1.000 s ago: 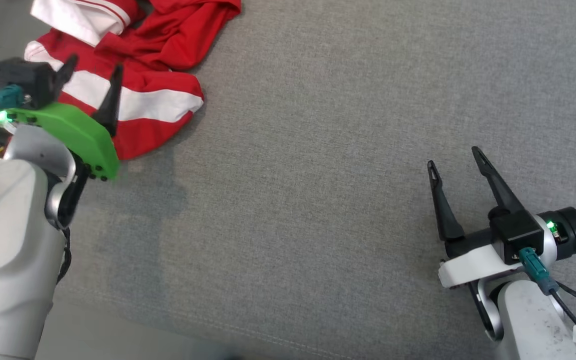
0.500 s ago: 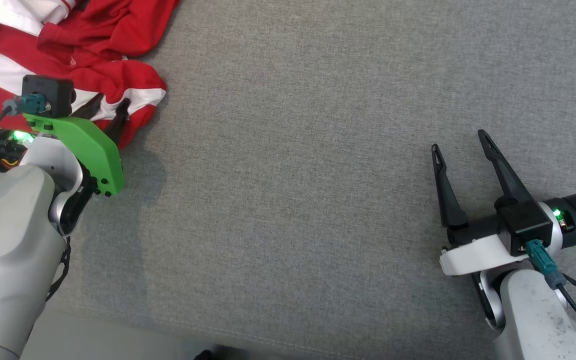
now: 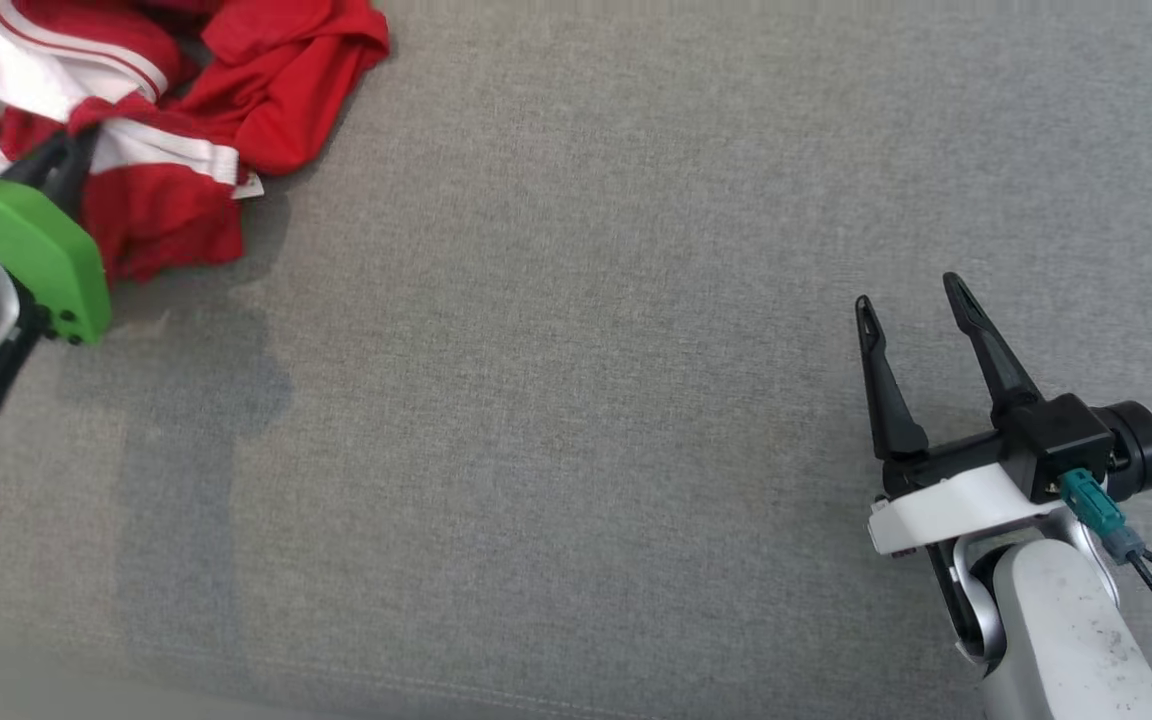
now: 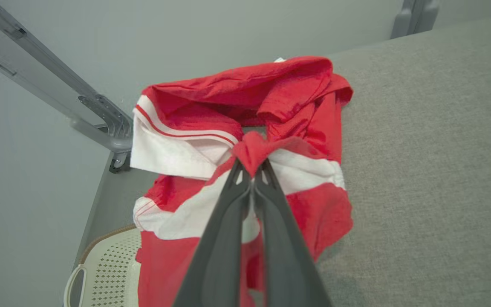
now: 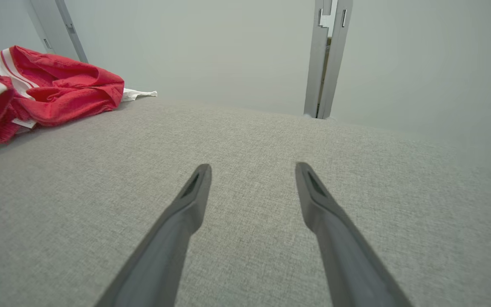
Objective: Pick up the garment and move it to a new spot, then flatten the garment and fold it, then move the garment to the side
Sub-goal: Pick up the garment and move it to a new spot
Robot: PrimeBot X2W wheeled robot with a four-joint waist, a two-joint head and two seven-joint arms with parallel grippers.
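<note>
You have before you a grey fabric surface [image 3: 576,400], wide and flat, with a fine woven texture. Directly on it lies the garment [image 3: 166,210], red with broad white stripes. It is crumpled in a heap at the far left corner, as the head view shows it. Its folds are piled one over another, and a small white label [image 3: 248,186] shows at its edge. In the left wrist view, one side of the garment reaches past the edge of the surface. The surface around the garment is smooth, without wrinkles.
</note>
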